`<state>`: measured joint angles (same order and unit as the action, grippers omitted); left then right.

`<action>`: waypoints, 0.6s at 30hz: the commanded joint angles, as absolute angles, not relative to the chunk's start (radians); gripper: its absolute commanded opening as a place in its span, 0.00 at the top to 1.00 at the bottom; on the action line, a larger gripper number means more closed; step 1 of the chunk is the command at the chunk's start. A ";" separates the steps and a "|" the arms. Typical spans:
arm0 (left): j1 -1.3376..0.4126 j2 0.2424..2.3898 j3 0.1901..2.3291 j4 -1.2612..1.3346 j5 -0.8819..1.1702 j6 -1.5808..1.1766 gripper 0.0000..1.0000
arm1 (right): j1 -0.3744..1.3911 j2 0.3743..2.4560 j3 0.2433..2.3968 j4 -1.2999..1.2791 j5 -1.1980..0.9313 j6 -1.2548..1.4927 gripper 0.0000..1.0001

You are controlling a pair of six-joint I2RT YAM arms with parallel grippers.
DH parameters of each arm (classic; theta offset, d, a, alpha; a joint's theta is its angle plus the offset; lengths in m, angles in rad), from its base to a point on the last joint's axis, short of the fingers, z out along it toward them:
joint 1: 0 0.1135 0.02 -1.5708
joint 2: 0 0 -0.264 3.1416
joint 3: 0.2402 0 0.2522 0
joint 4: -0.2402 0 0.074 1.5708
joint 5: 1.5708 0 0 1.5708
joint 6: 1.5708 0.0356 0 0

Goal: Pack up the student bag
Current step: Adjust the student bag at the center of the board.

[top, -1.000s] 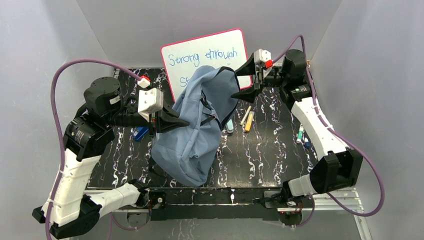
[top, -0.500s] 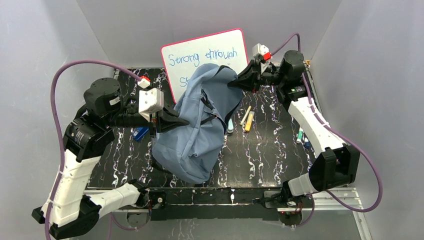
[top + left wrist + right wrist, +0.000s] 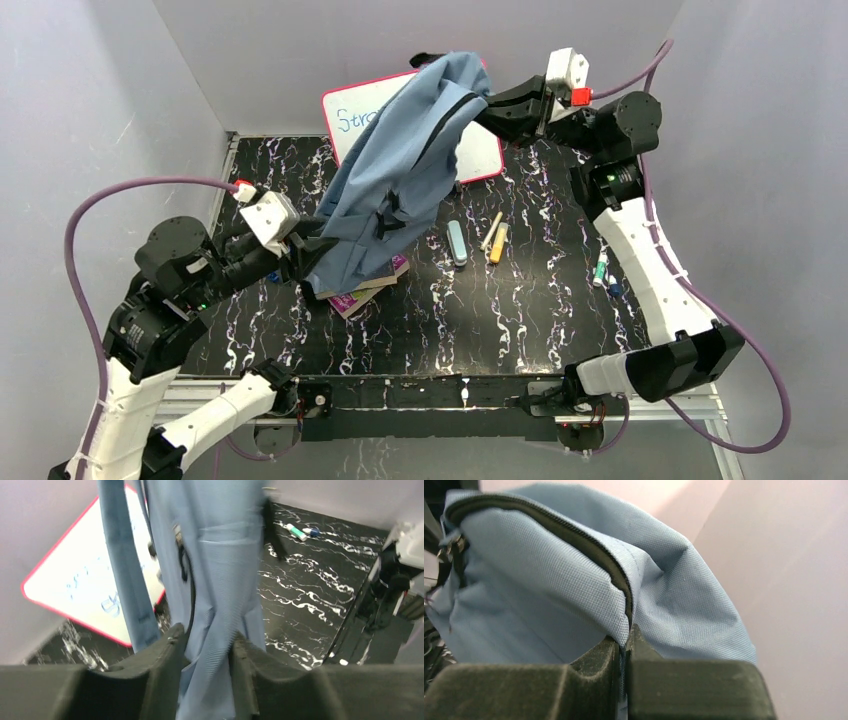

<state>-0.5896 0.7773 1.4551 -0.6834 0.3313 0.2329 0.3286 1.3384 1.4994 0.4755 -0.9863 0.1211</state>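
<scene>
The grey-blue student bag point(image 3: 400, 170) hangs in the air, stretched from upper right down to lower left over the table. My right gripper point(image 3: 483, 100) holds it up at the top and is shut on the fabric beside the dark zipper point(image 3: 589, 555); its jaws point(image 3: 624, 635) pinch a thin edge of cloth. My left gripper point(image 3: 312, 243) is at the bag's low end. There its jaws stand a little apart point(image 3: 207, 635), and a fold of the bag point(image 3: 215, 555) runs down between the fingers.
The pink-framed whiteboard point(image 3: 345, 115) leans on the back wall behind the bag. A stack of books point(image 3: 368, 290) lies under the bag's low end. A light-blue eraser point(image 3: 456, 242), two pens point(image 3: 497, 240), markers point(image 3: 601, 268) and a blue item point(image 3: 272, 277) lie on the black marbled table point(image 3: 520, 320).
My right gripper shut on the bag's top and lifted it up and back. The left arm dropped toward the near left and its jaws parted. The books came into view.
</scene>
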 commanded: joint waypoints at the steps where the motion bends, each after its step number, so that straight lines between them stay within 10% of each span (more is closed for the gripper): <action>1: -0.591 0.748 1.365 -0.632 0.114 0.167 0.50 | 0.432 1.376 1.641 0.467 -0.969 -0.065 1.00; 5: -0.591 0.707 1.357 -0.607 0.074 0.096 0.23 | 0.564 1.410 1.695 0.232 -0.880 -0.359 1.00; 18: -0.591 0.734 1.593 -0.591 0.323 -0.111 0.21 | 0.761 1.491 1.726 0.074 -0.598 -0.704 1.00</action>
